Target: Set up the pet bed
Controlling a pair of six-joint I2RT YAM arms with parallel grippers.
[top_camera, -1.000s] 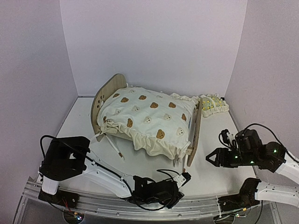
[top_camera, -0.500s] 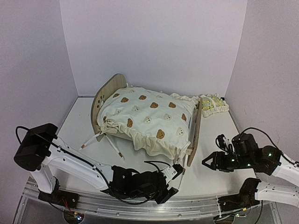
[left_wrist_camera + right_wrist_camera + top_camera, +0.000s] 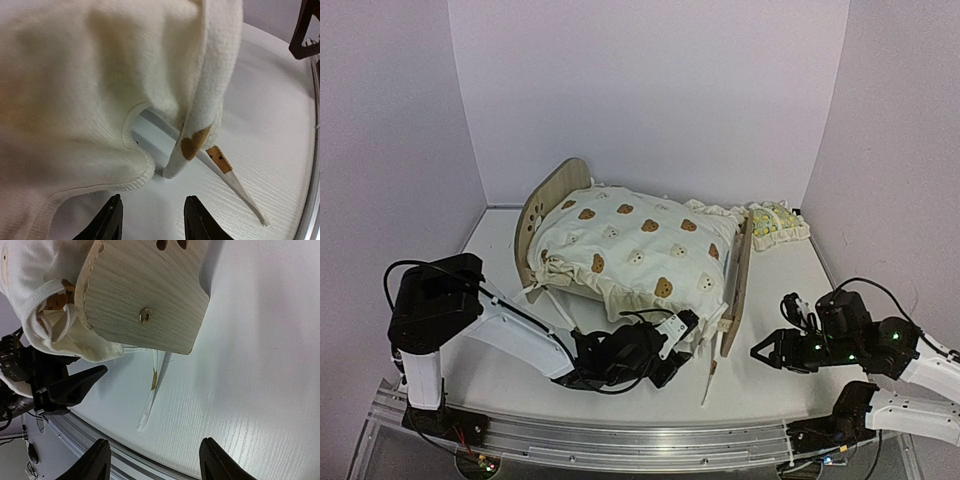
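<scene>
Poising the left gripper [image 3: 155,202], jaws parted and empty, at the hem of the bear-print cushion [image 3: 640,240]; finding the pet bed [image 3: 548,200] standing mid-table beneath it; hovering the right gripper [image 3: 155,444], spread wide, gripping nothing, near the bed's right end.

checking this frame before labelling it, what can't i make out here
Base of the pet bed: hidden in the top view under the bear-print cushion.
Left wrist view: the cushion, close and blurred, fills most of the frame, hiding what lies behind.
Right wrist view: the end board runs off the top edge.
Lemon-print pillow: too small in the top view for detail.
</scene>
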